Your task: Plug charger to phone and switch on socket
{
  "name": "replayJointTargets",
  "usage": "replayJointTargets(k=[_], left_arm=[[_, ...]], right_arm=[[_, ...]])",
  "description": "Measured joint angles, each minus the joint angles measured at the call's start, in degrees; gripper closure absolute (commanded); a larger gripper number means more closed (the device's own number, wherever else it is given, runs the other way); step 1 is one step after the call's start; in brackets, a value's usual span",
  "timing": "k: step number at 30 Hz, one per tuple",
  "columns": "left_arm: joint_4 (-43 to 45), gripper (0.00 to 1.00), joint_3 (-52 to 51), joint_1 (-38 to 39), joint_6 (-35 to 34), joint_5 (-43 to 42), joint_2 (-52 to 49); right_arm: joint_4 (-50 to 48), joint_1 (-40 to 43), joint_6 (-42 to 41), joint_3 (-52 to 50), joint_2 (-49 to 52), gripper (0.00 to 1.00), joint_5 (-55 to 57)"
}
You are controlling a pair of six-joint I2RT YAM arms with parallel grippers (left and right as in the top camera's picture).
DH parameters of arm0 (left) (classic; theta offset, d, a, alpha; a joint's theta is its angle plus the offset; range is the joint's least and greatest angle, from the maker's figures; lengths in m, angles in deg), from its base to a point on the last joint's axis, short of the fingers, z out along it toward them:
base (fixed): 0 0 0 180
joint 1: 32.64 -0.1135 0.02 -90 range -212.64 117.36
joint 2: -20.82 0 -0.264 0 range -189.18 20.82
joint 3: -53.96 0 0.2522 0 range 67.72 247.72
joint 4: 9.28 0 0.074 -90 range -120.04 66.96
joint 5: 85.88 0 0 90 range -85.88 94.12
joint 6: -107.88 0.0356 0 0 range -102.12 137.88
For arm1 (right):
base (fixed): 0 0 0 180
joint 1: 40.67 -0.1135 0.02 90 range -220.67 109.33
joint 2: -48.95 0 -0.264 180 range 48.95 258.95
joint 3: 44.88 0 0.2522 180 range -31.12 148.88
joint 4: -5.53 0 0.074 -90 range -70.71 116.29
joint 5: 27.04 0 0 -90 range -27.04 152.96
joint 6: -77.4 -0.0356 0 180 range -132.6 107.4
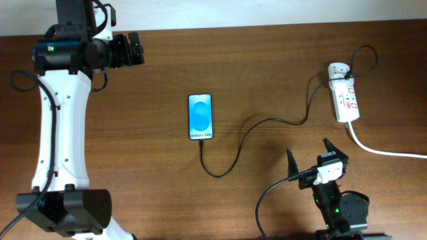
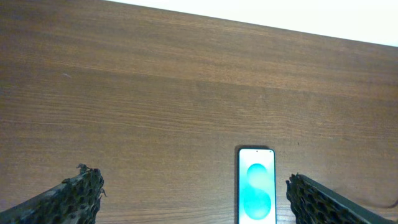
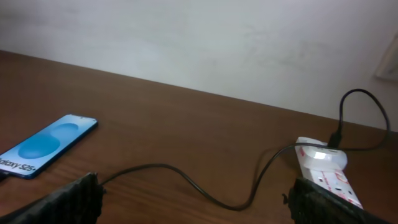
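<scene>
The phone [image 1: 201, 117] lies flat mid-table, its blue screen lit; it also shows in the left wrist view [image 2: 255, 186] and the right wrist view [image 3: 46, 145]. The black charger cable [image 1: 267, 124] runs from the phone's near end in a loop to the white plug adapter [image 1: 338, 69] on the socket strip [image 1: 346, 100]. The cable [image 3: 205, 190] and strip [image 3: 328, 177] show in the right wrist view. My left gripper [image 1: 135, 49] is open and empty at the far left. My right gripper [image 1: 309, 157] is open and empty near the front edge, right of the cable loop.
The strip's thick white cord [image 1: 387, 151] runs off to the right edge. The left arm's white links [image 1: 60, 133] stretch along the table's left side. The right arm's base [image 1: 343, 210] sits at the front right. A pale wall stands behind the table.
</scene>
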Motion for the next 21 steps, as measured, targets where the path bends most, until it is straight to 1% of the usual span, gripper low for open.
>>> replayJointTargets(k=[4, 7, 9, 21], left_arm=[[0.0, 0.01, 0.0, 0.0, 0.0, 0.0, 0.0], [0.0, 0.00, 0.0, 0.0, 0.0, 0.0, 0.0], [0.0, 0.01, 0.0, 0.0, 0.0, 0.0, 0.0], [0.0, 0.01, 0.0, 0.0, 0.0, 0.0, 0.0]], right_arm=[[0.2, 0.0, -0.6, 0.0, 0.0, 0.02, 1.5], [0.6, 0.0, -4.9, 0.0, 0.0, 0.02, 5.3], [0.7, 0.0, -5.9, 0.0, 0.0, 0.02, 6.3], [0.8, 0.0, -7.1, 0.0, 0.0, 0.02, 6.9]])
